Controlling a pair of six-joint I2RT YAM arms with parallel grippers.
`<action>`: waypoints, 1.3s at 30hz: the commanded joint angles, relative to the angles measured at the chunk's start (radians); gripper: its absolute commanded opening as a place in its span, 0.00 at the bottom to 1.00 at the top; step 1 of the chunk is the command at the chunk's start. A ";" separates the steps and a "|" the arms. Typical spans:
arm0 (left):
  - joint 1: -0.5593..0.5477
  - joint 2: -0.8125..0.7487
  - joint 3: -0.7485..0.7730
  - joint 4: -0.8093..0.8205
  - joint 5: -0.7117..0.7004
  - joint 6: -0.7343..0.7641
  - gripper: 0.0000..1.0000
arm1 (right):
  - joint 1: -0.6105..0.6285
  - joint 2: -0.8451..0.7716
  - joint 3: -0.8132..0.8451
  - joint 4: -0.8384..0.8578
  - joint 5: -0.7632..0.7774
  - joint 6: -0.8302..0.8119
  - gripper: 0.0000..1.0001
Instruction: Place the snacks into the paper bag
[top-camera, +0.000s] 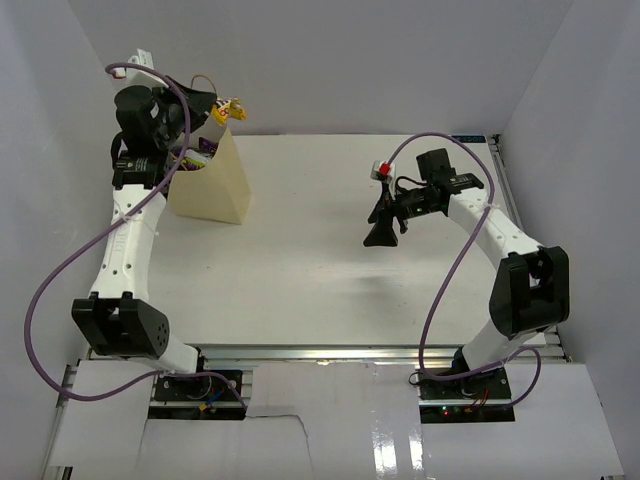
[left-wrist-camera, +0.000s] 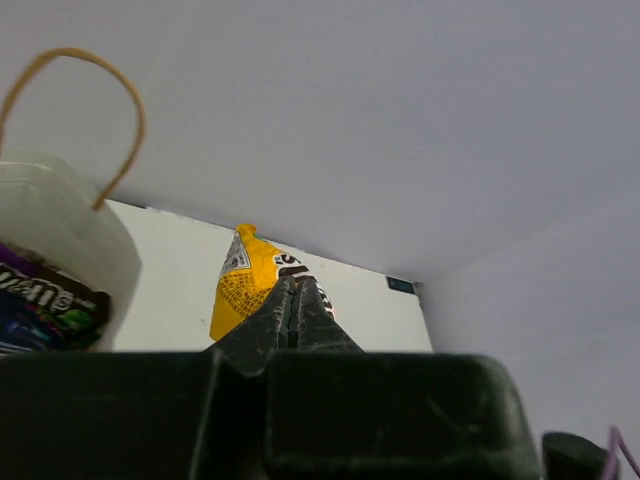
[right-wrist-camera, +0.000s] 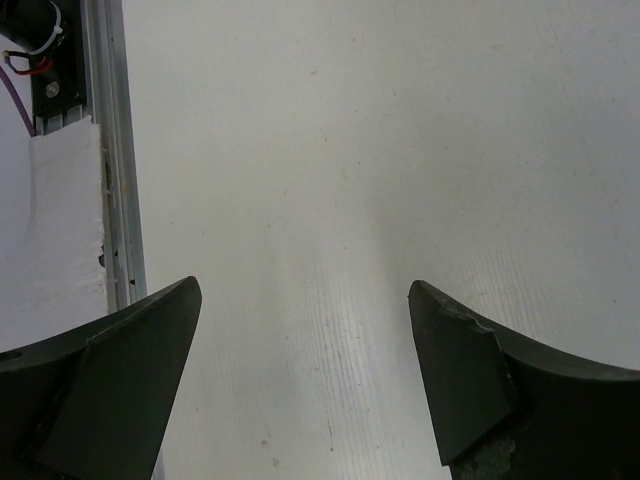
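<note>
Last visible snack held at the bag, not yet dropped.

My right gripper (right-wrist-camera: 305, 300) hangs over the table (top-camera: 330, 270), jaws wide, holding nothing. I see no loose snacks on the table. Farther back on the left, my left gripper (left-wrist-camera: 295, 305) is pinched tight on a yellow packet (left-wrist-camera: 245, 285) at the rim of the paper bag (top-camera: 215, 185). The bag already holds dark packets (left-wrist-camera: 45, 300). My judgement: only the release is left.

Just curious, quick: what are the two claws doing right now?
Left gripper: closed, holding the yellow packet.
Right gripper: open, empty.
</note>
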 joint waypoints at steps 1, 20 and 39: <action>0.009 0.054 0.036 -0.074 -0.205 0.088 0.00 | -0.019 -0.042 -0.010 0.012 -0.002 0.005 0.90; 0.075 0.082 0.027 -0.097 -0.352 0.158 0.06 | -0.062 -0.076 -0.024 0.011 0.049 0.029 0.90; 0.078 -0.281 -0.282 0.178 0.396 0.210 0.98 | -0.080 -0.199 0.030 0.221 0.906 0.310 0.90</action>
